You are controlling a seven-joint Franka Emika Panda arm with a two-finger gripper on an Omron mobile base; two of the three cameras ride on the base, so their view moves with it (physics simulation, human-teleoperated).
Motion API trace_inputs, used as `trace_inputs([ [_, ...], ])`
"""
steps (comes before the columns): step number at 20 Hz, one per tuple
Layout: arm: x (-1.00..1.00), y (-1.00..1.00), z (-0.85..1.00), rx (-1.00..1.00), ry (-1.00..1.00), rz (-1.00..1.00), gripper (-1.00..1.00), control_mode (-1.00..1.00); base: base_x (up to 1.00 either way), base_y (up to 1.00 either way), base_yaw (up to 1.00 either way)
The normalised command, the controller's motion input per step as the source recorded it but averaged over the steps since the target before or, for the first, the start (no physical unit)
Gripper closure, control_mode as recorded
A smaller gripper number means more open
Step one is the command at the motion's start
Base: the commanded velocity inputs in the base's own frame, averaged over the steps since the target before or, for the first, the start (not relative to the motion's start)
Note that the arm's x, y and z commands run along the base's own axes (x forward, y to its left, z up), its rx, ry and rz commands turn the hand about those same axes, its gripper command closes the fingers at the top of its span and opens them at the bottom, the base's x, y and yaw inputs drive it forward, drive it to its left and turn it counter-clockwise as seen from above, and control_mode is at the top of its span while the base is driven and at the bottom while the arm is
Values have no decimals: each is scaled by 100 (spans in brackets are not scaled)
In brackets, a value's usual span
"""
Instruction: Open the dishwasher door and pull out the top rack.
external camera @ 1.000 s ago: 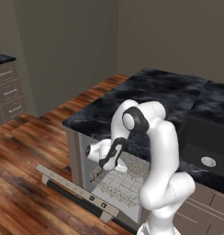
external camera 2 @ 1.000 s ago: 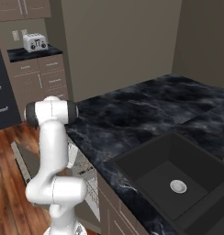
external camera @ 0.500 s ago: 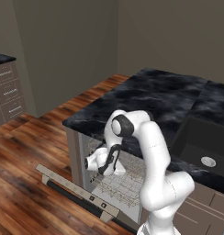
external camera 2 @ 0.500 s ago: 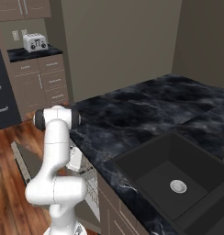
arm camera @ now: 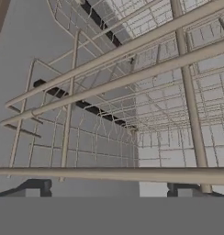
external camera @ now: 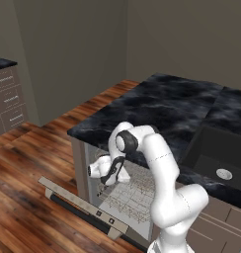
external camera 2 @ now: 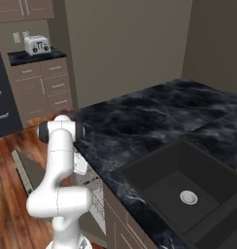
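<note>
The dishwasher door [external camera: 80,203] stands only partly open before the opening under the bench [external camera: 157,111], the top rack [external camera: 130,190] sits inside that opening with the pincer [external camera: 108,179] at its front, and a sink [external camera: 216,158] lies to the right.

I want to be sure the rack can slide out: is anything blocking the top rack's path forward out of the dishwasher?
The partly open door blocks it. The dishwasher door is still tilted up, in front of the racks, so the opening in front is not free. The gripper sits right at the rack's front wire.
</note>
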Motion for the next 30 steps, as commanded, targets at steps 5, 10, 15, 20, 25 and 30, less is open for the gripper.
trace_inputs([
  [5, 63, -11, -55, 7, -1, 1, -100, -100, 0, 0, 0],
  [10, 73, -15, -100, 15, 1, 8, -100, -100, 0, 0, 0],
  [15, 75, -55, -100, 50, 22, 18, -100, -100, 0, 0, 0],
  [20, 16, -51, -82, 86, 49, 29, -100, -100, 0, 0, 0],
  [25, 0, -36, -69, 91, 51, 36, -100, -100, 0, 0, 0],
  [30, -35, -13, -66, 91, 49, 43, -100, -100, 0, 0, 0],
])
